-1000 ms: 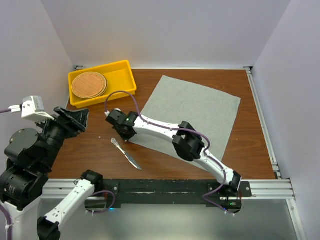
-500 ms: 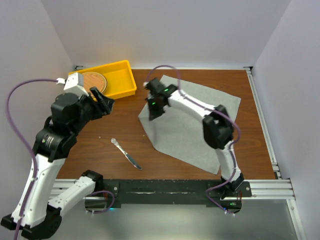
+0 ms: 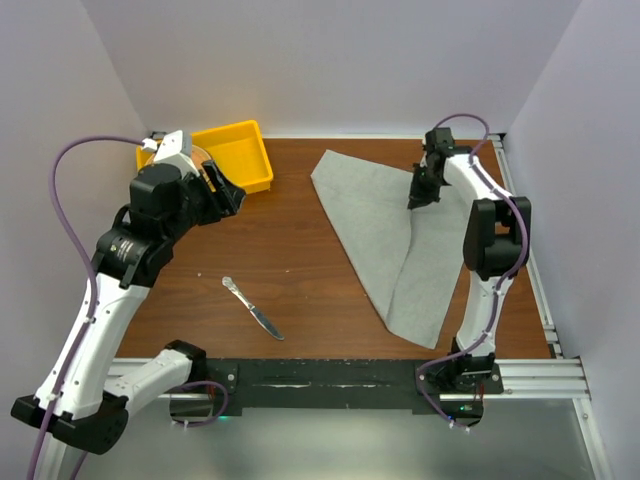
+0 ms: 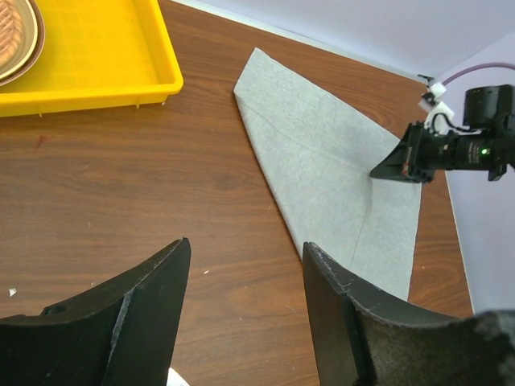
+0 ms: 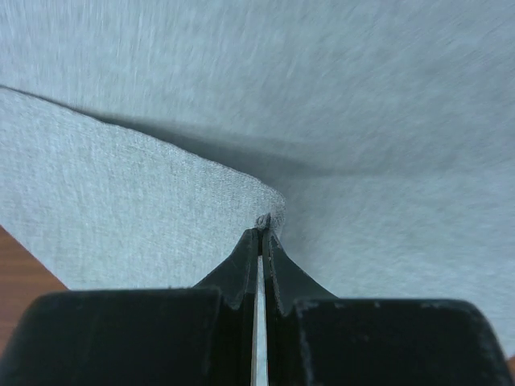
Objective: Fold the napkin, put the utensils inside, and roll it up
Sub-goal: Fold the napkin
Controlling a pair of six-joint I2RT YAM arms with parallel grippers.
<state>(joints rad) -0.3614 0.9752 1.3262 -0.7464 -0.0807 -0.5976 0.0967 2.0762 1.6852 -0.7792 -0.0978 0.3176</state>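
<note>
On the counter's [image 3: 290,250] right half, from above, the napkin [image 3: 385,235] lies half folded, the right jaws pinching its lifted corner near the far edge. The knife [image 3: 252,308] waits well apart.

Left wrist: the left jaws stand spread, empty.

Right wrist: jaws pressed together on cloth, probably just off the counter.

Folding is underway; next, lay the corner flush and release.

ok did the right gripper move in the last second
Yes. The right gripper carried the napkin corner away from the yellow tray, toward the far right corner.
</note>
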